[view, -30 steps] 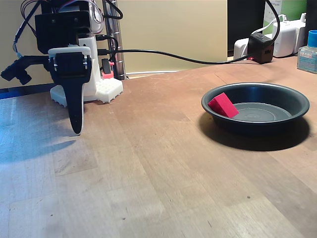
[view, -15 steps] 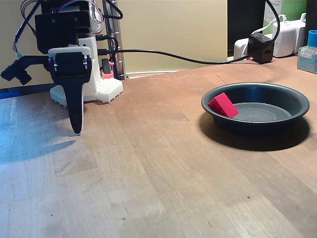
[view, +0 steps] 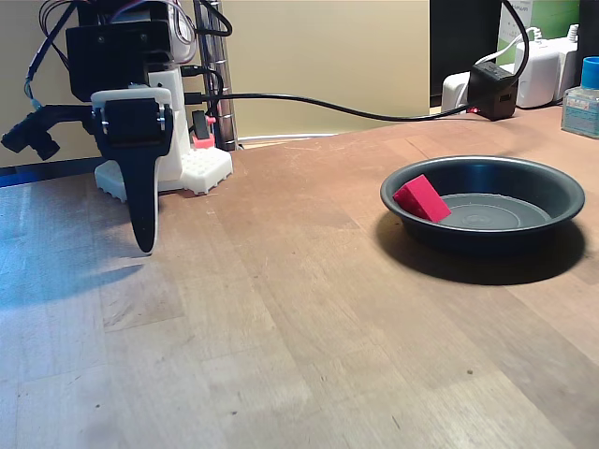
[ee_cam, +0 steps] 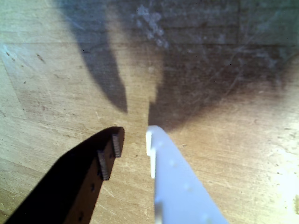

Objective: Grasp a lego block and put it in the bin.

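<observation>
wooden table (view: 309, 309) lies bare under the gripper (ee_cam: 133, 140), whose jaws point down, a narrow gap between them, holding nothing. well apart to the right in the fixed view, the block (view: 421, 198) leans inside the bin (view: 552, 224).

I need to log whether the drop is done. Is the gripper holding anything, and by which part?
Nothing is held: the gripper has only bare wooden table between its fingers, and the small red lego block lies inside the round dark grey metal bin.
</observation>
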